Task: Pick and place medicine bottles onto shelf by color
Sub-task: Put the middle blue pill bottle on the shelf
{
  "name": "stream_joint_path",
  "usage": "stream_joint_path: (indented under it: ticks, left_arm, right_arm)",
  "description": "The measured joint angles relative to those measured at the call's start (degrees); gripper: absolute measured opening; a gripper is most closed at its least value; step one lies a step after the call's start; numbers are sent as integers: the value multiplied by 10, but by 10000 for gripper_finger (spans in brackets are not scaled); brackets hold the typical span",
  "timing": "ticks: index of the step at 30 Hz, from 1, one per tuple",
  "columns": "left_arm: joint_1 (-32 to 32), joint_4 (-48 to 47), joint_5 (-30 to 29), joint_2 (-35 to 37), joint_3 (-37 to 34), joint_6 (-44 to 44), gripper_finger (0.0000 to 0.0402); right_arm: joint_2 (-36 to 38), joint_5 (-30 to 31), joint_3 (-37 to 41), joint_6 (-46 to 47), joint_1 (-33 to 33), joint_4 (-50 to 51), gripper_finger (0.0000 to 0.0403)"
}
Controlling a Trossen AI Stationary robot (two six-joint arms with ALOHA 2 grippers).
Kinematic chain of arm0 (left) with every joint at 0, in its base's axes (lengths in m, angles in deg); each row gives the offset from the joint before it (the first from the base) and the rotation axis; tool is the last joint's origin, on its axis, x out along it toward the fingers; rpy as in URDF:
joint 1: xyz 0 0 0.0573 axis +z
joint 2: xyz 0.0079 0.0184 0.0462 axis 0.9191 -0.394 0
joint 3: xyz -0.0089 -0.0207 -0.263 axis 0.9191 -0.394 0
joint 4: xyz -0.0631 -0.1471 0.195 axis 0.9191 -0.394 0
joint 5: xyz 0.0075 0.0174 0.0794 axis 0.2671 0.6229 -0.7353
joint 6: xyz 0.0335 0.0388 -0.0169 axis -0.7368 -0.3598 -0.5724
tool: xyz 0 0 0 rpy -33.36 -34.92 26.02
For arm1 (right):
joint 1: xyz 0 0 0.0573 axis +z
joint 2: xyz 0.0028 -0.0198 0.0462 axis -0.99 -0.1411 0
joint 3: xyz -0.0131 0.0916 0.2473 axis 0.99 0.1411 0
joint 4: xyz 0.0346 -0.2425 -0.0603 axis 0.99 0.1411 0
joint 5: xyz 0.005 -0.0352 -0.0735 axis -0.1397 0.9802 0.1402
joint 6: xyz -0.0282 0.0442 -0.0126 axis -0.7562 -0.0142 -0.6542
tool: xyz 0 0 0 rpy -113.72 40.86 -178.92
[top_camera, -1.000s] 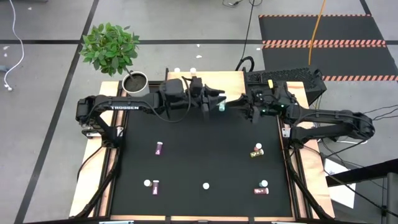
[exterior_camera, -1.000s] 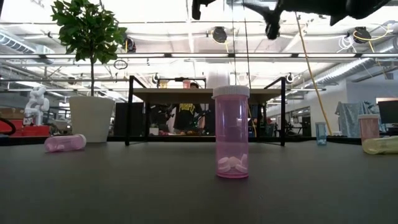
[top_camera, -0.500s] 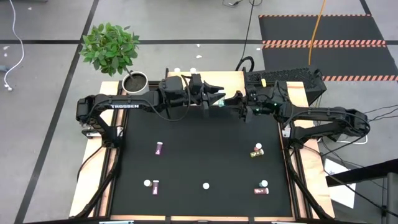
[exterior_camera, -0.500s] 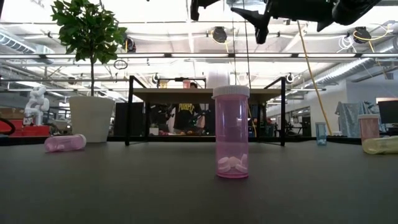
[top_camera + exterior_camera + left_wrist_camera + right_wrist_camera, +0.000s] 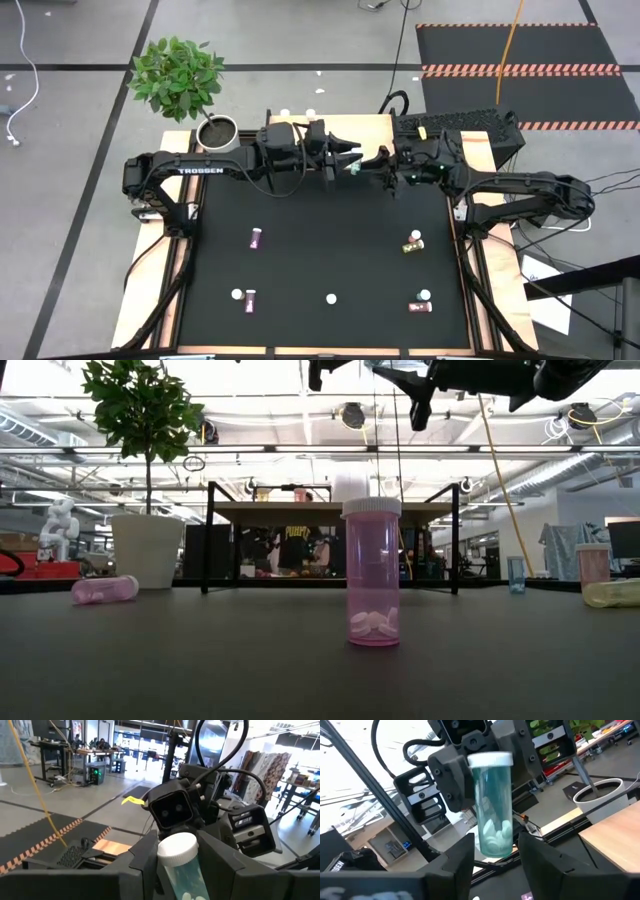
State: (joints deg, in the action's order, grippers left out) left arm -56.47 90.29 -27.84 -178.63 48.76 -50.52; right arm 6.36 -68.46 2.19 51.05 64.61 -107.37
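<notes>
My left gripper is shut on a teal bottle with a white cap, held high over the table's far middle, in front of the light wooden shelf. My right gripper faces it from the right. It is open, and its fingers stand on either side of the bottle's lower end without touching it. Several pink bottles and a yellow one lie or stand on the black mat. My left gripper pinches the teal bottle's body below the white cap between its two fingers. The fingers come level from the table's left and lie across the bottle. The bottle stands about upright, cap up, lifted clear of table and shelf.
A white plant pot stands at the far left beside the shelf. Two white-capped bottles stand on the shelf's far edge. An upright pink bottle stands near the mat's front, and others lie near the front right and front left.
My right gripper has moved toward the table's left, up to the teal bottle held by my left gripper, and has then stayed still. The bottle has stayed lifted in my left gripper.
</notes>
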Motion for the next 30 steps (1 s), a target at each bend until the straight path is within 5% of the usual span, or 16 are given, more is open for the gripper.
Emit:
stream_joint_path:
  ticks: [24, 30]
  left_arm:
    - [-3, -20, -1, 0, 0, -11, 126]
    - [4, -76, 18, 0, 0, 35, 179]
  right_arm:
    - [-13, -2, 0, -21, 0, -12, 90]
    - [-10, 6, 0, -59, 0, 9, 92]
